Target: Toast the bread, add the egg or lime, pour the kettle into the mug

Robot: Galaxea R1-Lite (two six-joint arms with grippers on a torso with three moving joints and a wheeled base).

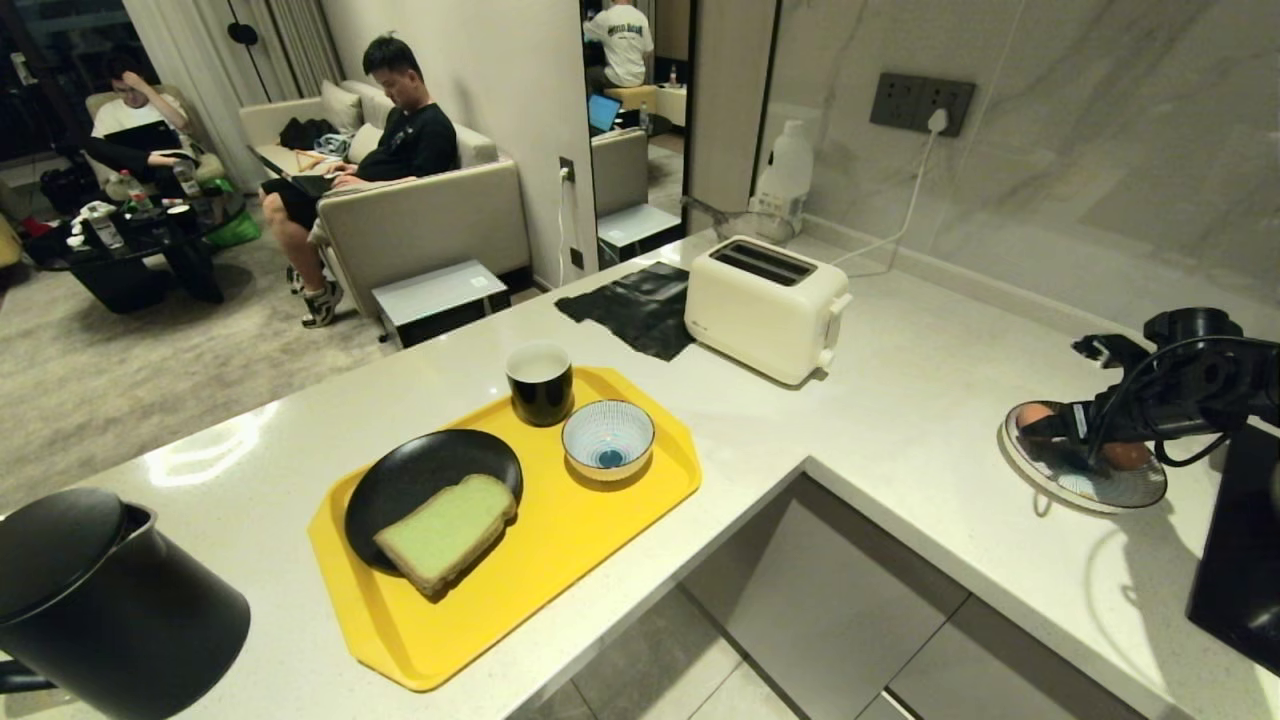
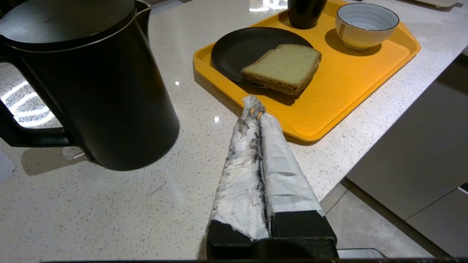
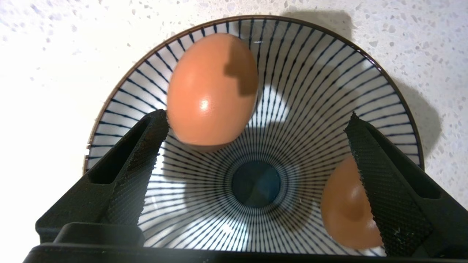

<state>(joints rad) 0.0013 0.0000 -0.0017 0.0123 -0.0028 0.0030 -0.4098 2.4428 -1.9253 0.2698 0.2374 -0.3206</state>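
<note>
The bread (image 1: 447,530) lies on a black plate (image 1: 400,478) on the yellow tray (image 1: 560,570), with the black mug (image 1: 540,383) behind it. The black kettle (image 1: 100,600) stands at the near left. My right gripper (image 3: 256,118) hangs open over a striped dish (image 3: 299,95) at the right, where one egg (image 3: 212,89) lies beside one fingertip and a second egg (image 3: 343,208) is partly behind the other finger. My left gripper (image 2: 253,109), white-taped, is shut and empty above the counter between the kettle (image 2: 91,84) and the tray (image 2: 347,91). No lime is in view.
A cream toaster (image 1: 765,305) stands at the back, plugged into the wall, with a black cloth (image 1: 640,305) beside it. A striped bowl (image 1: 608,438) sits on the tray. The counter forms an L with an inner corner edge (image 1: 805,465). People sit in the room beyond.
</note>
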